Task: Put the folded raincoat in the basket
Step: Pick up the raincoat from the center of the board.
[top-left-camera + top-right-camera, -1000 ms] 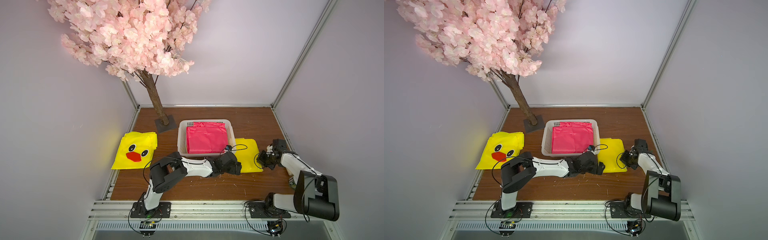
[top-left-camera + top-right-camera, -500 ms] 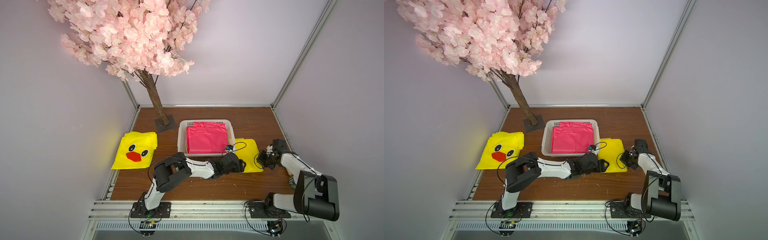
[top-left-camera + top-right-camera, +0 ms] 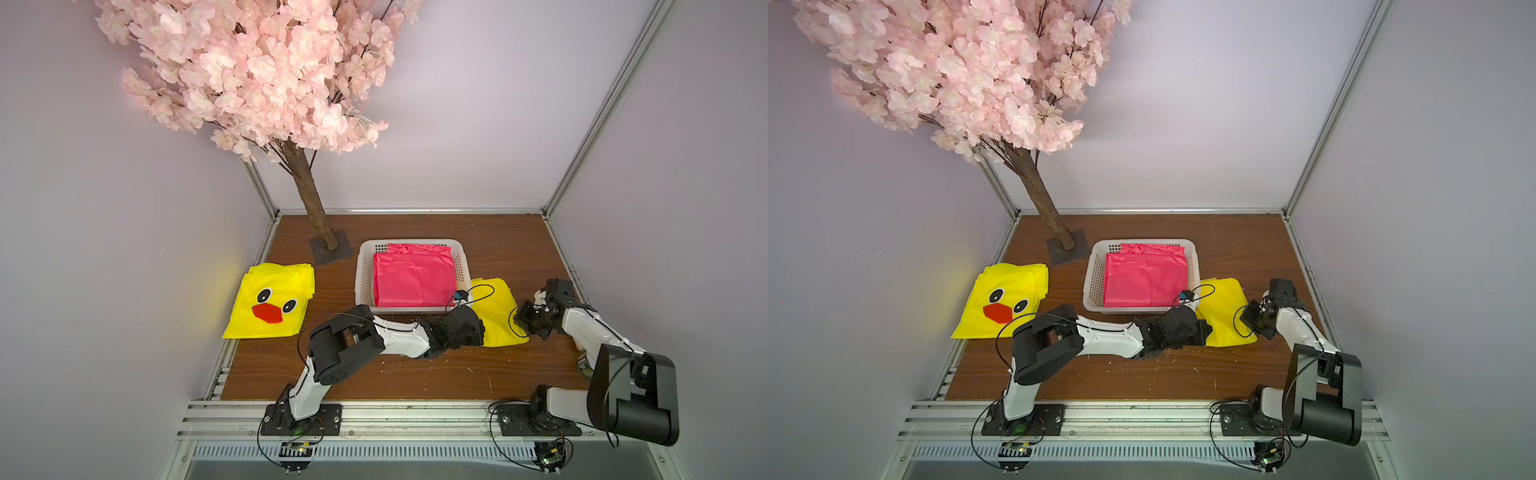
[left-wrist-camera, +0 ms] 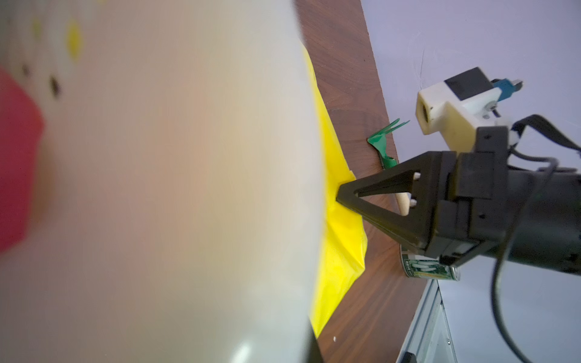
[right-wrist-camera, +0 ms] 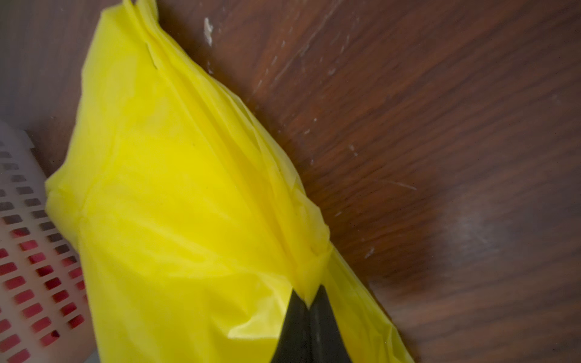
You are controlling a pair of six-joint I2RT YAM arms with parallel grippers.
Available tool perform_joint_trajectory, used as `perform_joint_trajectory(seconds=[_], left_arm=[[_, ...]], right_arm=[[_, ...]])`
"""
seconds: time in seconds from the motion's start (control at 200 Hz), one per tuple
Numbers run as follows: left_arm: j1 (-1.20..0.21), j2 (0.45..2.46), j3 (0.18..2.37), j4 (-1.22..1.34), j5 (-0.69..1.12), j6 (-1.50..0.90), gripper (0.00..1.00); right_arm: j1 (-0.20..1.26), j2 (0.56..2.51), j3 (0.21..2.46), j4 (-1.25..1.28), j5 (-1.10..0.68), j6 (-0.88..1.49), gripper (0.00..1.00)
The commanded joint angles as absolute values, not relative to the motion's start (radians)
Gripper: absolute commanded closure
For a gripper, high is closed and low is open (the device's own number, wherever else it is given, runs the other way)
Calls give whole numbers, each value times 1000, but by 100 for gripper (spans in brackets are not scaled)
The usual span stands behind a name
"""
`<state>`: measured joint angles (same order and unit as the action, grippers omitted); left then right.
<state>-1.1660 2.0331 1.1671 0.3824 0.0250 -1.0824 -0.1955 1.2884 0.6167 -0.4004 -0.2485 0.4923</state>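
Note:
A folded yellow raincoat (image 3: 496,307) lies on the wooden table just right of the white basket (image 3: 361,266), which holds a folded pink raincoat (image 3: 411,282). My right gripper (image 5: 309,298) is shut on the yellow raincoat's right edge, pinching a fold; the left wrist view shows that pinch (image 4: 338,195) too. My left gripper (image 3: 482,328) lies low at the yellow raincoat's near-left corner, shut there with its fingertips hidden under its own body. A blurred white wall of the basket (image 4: 157,188) fills most of the left wrist view.
A second yellow raincoat with a duck face (image 3: 270,301) lies at the table's left edge. The blossom tree's base plate (image 3: 330,247) stands behind the basket on the left. A green-headed tool (image 4: 385,144) and a banknote-printed roll (image 4: 430,270) lie near the right rail.
My left gripper slid right along the table to the yellow raincoat's near-left corner and went from open to shut. The right arm has stayed still, keeping its grip.

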Motion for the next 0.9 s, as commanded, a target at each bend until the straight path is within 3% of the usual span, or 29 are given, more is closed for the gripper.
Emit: perform_joint_trajectory(seconds=[0.0,0.33,0.891], left_arm=[[-1187,2058,1211,288,86,-1042,99],[-1148,2136,1542,178,255,-941,99],[-1004,2263,2039,-84,391,-769,99]], right_arm=[[-214,1211,652,-437,-275,539,100],[-265,1060,767,-438,-233,657,100],[-310,1070,950,-383,-255,779,100]])
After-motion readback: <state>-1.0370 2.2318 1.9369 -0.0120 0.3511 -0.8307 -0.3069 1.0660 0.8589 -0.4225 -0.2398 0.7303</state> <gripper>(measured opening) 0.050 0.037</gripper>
